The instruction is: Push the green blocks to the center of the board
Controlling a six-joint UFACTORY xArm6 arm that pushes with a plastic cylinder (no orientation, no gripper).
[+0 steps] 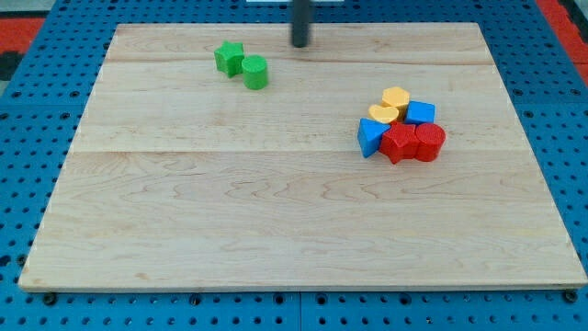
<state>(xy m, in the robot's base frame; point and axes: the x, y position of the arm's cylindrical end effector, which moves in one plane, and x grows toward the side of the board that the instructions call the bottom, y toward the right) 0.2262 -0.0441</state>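
A green star block (229,58) and a green round block (255,72) lie touching each other near the view's top left of the wooden board (230,221). My tip (300,44) stands near the board's top edge, to the right of both green blocks and a little above them, apart from them.
A tight cluster sits at the view's right: two yellow blocks (390,104), a blue cube (421,113), a blue triangular block (369,136), a red star-like block (398,143) and a red round block (429,142). Blue pegboard surrounds the board.
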